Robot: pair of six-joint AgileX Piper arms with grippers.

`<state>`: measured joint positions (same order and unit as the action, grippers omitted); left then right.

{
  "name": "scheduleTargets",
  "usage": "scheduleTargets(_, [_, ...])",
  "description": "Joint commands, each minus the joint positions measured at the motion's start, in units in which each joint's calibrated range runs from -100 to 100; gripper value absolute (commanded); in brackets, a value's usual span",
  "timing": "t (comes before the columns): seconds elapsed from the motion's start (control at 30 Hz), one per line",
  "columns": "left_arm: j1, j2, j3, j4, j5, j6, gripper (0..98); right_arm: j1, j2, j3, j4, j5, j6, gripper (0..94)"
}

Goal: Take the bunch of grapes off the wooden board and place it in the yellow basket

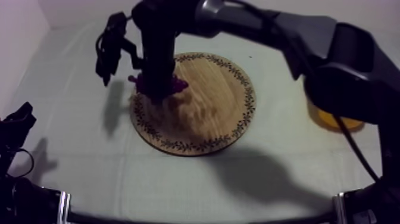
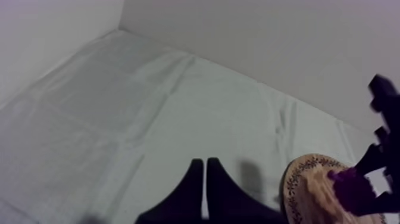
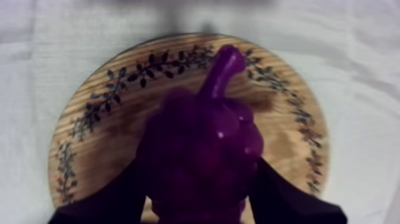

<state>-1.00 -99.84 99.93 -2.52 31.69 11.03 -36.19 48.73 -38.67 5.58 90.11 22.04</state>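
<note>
bunch of grapes (image 3: 202,149) is at the far-left rim of the wooden board (image 1: 214,101), stem pointing away from the wrist; right gripper (image 1: 158,90) is straight above it, fingers clamped on both flanks, closed round the bunch; vertical hold likely meant for a clean lift; can't tell if it's clear of the wood; yellow basket (image 1: 336,121) at the table's right edge, well apart, so a long carry; left gripper (image 2: 205,165) parked by the table's near-left corner, fingers pressed together, empty

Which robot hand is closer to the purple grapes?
Right. The right gripper grips the bunch of grapes at the wooden board; the left gripper sits away, off the board.
</note>
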Motion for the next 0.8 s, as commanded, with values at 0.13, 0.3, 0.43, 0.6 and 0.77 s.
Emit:
scheduleTargets(0.13, [0.0,0.0,0.0,0.01,0.0,0.0,0.0,0.3,-9.0,-1.3,-0.2,2.7,0.4,28.6])
scheduleTargets(0.3, [0.0,0.0,0.0,0.01,0.0,0.0,0.0,0.4,-13.5,-3.3,-0.1,5.0,0.2,28.6])
scheduleTargets(0.43, [0.0,0.0,0.0,0.01,0.0,0.0,0.0,0.4,-16.6,-2.3,0.2,5.8,-1.1,28.8])
scheduleTargets(0.6, [0.0,0.0,0.0,0.01,0.0,0.0,0.0,0.8,-20.1,3.0,1.1,5.6,-3.7,27.8])
scheduleTargets(0.77, [0.0,0.0,0.0,0.01,0.0,0.0,0.0,2.9,-24.1,8.5,1.3,5.7,-7.0,26.5])
